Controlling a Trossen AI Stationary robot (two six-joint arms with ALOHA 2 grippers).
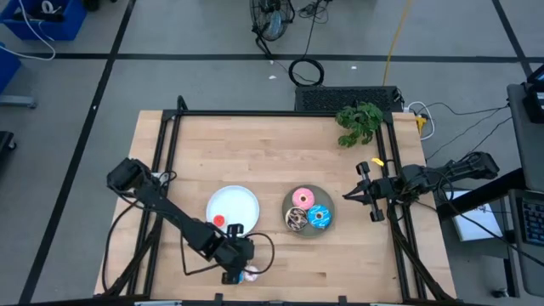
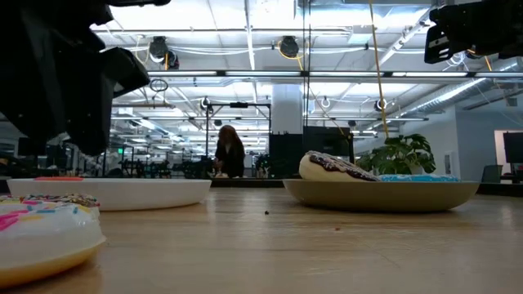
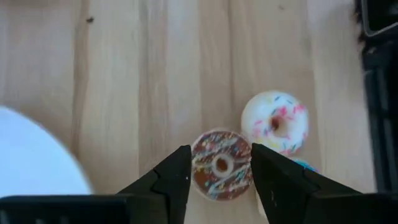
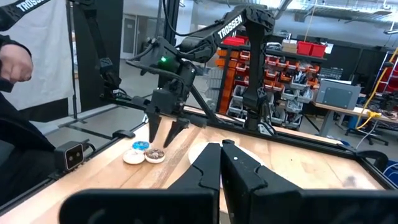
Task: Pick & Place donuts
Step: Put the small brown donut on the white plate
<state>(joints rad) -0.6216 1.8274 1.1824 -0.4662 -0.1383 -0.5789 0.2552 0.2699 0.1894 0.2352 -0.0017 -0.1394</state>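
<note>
The left gripper (image 3: 221,167), fingers spread, hangs over the small brown donut (image 3: 221,165) on the table, straddling it for a pinch. Just beyond sits the white sprinkled donut (image 3: 274,122), with probably a blue one (image 3: 306,165) beside. The right gripper (image 4: 221,148), pressed together, waits well apart.

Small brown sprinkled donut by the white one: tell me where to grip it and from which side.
Grip the brown donut across its outer rim, coming straight down from above. It lies flat on the table, and the left gripper already has its open jaws either side of it. The white donut sits close, so keep that jaw tight in.
</note>
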